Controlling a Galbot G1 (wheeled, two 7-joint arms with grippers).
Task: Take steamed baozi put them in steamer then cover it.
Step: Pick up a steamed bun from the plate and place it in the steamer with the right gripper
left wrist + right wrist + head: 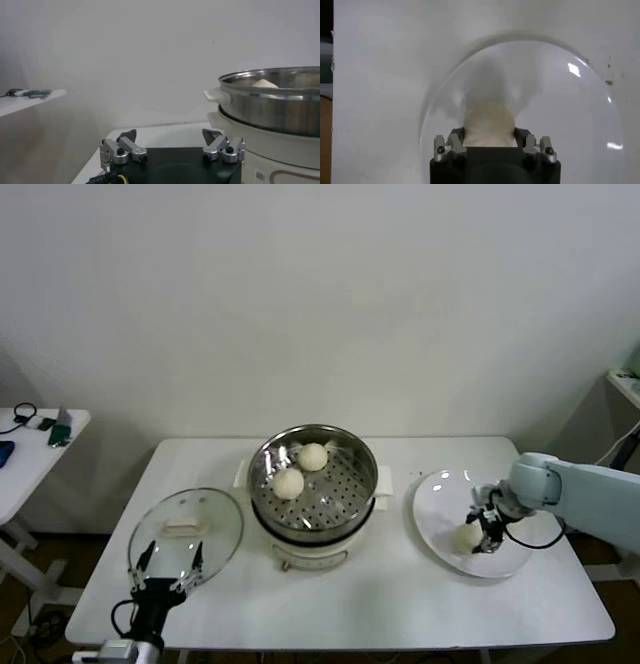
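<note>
The steamer (365, 459) stands mid-table with two steamed baozi (313, 456) (288, 483) on its perforated tray. A third baozi (468, 535) lies on the white plate (440, 494) at the right. My right gripper (480, 534) is down on the plate, its fingers pressed against both sides of that baozi (489, 120); the right gripper (489, 134) hides the bun's right part. The cover (185, 534), a glass lid, lies flat at the front left. My left gripper (165, 569) hangs open just in front of it, with nothing between the fingers of the left gripper (169, 135). The steamer (280, 105) is beside it.
The white plate (570, 100) sits close to the table's right front edge. A small side table (30, 444) with cables and small items stands off to the left. A shelf edge (625, 384) shows at the far right. A white wall runs behind the table.
</note>
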